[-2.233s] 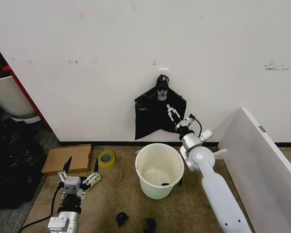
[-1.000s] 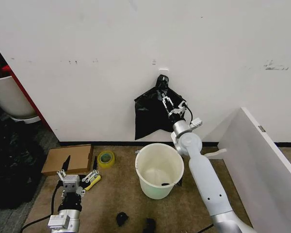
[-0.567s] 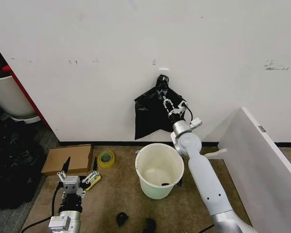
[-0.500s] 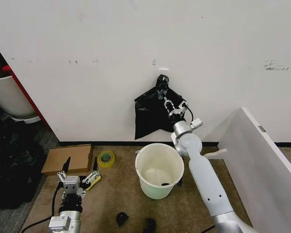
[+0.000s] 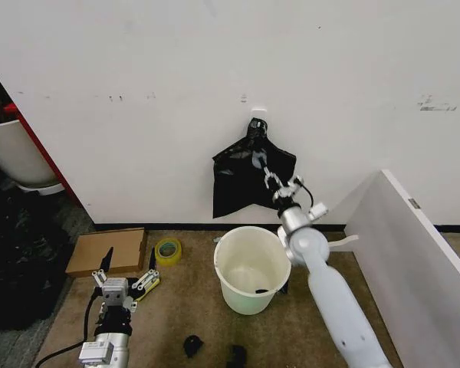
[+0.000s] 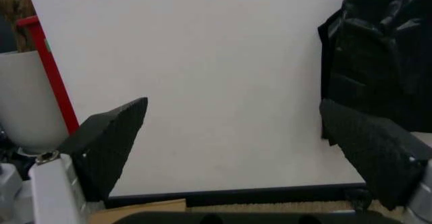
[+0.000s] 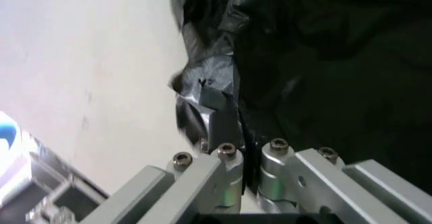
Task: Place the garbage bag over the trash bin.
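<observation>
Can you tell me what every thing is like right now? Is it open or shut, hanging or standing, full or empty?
black bag bundle: hanging on the wall, one fold pinched.
right gripper: raised at the bundle, shut on its plastic.
left gripper: raised well above the floor, open, holding nothing.
trash bin: upright, no bag on it, one small dark bit inside.
yellow tape roll: lying flat on the floor.
</observation>
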### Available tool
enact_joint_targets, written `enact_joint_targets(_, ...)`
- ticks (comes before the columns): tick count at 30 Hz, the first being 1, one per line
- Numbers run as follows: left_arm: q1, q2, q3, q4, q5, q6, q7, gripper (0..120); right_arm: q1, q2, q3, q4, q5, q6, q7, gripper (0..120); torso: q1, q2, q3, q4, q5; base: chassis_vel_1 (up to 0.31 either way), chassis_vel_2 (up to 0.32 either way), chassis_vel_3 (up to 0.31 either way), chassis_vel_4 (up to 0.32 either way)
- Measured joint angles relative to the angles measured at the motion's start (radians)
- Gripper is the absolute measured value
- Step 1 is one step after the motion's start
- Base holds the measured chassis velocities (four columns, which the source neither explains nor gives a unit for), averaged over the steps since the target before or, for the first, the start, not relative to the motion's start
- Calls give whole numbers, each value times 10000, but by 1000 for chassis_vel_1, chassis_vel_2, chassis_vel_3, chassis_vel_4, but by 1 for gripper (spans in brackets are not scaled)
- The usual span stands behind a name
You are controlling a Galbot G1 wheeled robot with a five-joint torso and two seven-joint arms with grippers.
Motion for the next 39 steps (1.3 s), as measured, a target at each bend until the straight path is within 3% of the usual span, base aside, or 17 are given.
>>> enact_joint_targets(9,-80,-22,87,146,143,-29,0,100,-2490,-695,290,2102,-1055,281,-500,0,0,2,-1,0,-1,0,0,0,0)
enact_joint_targets(18,-74,-9,112,203,207,-115,-1,100,-3630,-761,271,2637,-1779,679,-684,0,0,2,-1,1,-1,0,0,0,0)
enact_joint_targets(39,-44,122,114,360,157,-287,-36,100,-5791,-1168,-176,2776,-5315,2403,-1761,0,-1,2,0,1,-2,0,0,0,0)
